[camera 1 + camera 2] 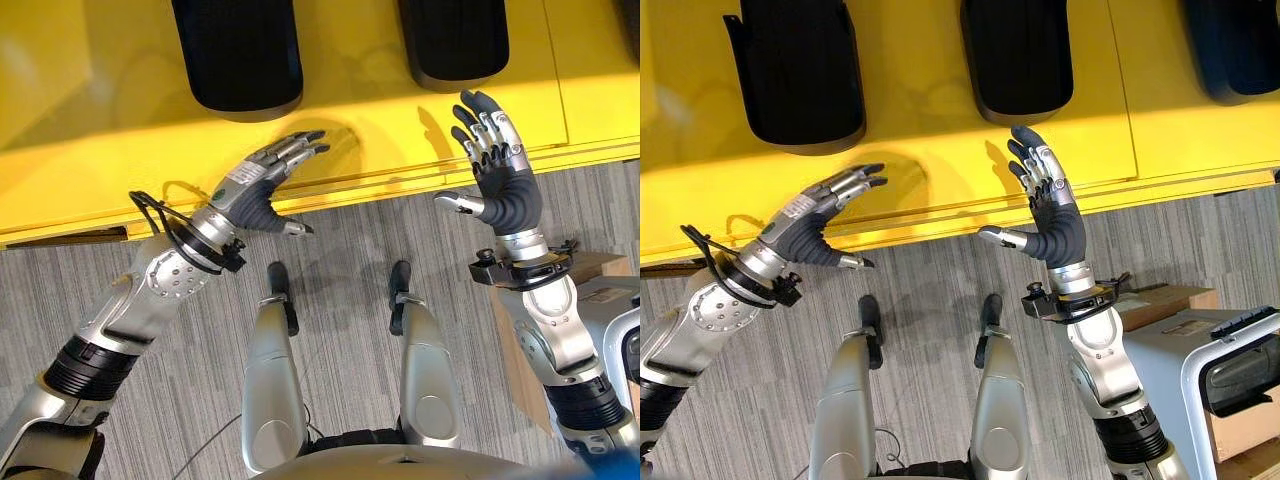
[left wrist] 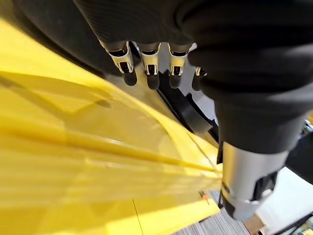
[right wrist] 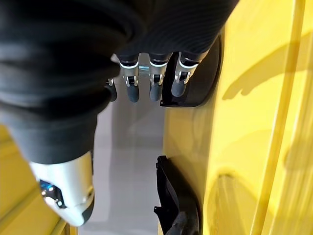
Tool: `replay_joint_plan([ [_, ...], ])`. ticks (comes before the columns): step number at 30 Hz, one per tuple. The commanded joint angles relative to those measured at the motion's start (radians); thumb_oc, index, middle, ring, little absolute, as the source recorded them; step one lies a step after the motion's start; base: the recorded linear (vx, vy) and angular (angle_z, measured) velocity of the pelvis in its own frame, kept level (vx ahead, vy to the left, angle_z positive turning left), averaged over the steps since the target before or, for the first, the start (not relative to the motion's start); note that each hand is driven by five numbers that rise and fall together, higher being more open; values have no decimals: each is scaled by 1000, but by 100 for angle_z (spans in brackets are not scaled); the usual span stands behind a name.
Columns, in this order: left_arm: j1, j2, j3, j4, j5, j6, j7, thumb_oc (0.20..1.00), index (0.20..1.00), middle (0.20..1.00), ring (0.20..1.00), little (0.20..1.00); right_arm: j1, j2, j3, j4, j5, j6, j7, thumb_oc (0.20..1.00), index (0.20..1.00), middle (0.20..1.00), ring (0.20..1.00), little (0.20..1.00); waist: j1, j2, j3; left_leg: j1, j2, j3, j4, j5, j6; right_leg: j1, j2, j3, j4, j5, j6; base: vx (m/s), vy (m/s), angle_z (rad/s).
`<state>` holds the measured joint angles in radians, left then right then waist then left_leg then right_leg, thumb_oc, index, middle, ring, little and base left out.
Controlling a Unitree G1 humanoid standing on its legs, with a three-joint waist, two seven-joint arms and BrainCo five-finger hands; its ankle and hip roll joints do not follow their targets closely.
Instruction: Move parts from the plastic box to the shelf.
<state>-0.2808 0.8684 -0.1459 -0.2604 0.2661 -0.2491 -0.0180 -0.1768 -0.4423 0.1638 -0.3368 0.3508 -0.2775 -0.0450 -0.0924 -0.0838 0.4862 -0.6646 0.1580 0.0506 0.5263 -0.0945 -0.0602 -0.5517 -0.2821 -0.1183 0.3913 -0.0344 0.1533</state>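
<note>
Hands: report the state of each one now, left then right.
Left hand: open, fingers straight, holding nothing, over the yellow surface.
Right hand: open, fingers spread, holding nothing.

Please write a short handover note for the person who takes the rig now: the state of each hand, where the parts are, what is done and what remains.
Left hand: open, fingers straight, holding nothing, above the front edge of the yellow surface.
Right hand: open, fingers spread, thumb out to the side, also empty, over the same edge.
Parts: two black parts lie on the yellow surface just beyond the hands; the right eye view shows a third further to the robot's right.
Done: cannot be judged from these views.
Left: no part is in either hand, so the next pick has yet to begin. A cardboard box sits on the floor at the robot's right.
</note>
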Motion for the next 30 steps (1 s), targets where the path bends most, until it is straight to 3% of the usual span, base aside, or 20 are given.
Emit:
replay_joint_plan([
  [1, 22, -24, 55, 16, 27, -22, 65, 1000, 1000, 1000, 1000, 1000, 1, 3, -56, -92, 17, -41, 1, 1000, 1000, 1000, 1000, 1000, -3, -15, -51, -13, 25, -27, -19, 11, -10, 58, 3, -3, 39, -50, -7, 0, 0, 0],
  [9, 36, -36, 97, 103, 42, -8, 107, 1000, 1000, 1000, 1000, 1000, -5, 2, -62, -89, 27, -41, 4, 1000, 1000, 1000, 1000, 1000, -3, -15, -53, -15, 27, -24, -15, 10, -10, 55, 2, -1, 45, -50, -7, 0, 0, 0],
  [17, -80, -81, -29, 279, 73, 23, 106, 1000, 1000, 1000, 1000, 1000, -29, 7, -39, -81, 38, -37, 8, 1000, 1000, 1000, 1000, 1000, -16, -21, -51, -19, 26, -22, -7, 8, -9, 50, 2, 5, 56, -56, -7, 9, 3, 0],
  [30, -151, -117, -67, 323, 105, 31, 133, 1000, 1000, 1000, 1000, 1000, -18, 4, -32, -82, 45, -38, 10, 1000, 1000, 1000, 1000, 1000, -23, -23, -50, -28, 29, -23, -1, 6, -9, 38, 5, 12, 68, -62, -10, 1, 0, -1],
])
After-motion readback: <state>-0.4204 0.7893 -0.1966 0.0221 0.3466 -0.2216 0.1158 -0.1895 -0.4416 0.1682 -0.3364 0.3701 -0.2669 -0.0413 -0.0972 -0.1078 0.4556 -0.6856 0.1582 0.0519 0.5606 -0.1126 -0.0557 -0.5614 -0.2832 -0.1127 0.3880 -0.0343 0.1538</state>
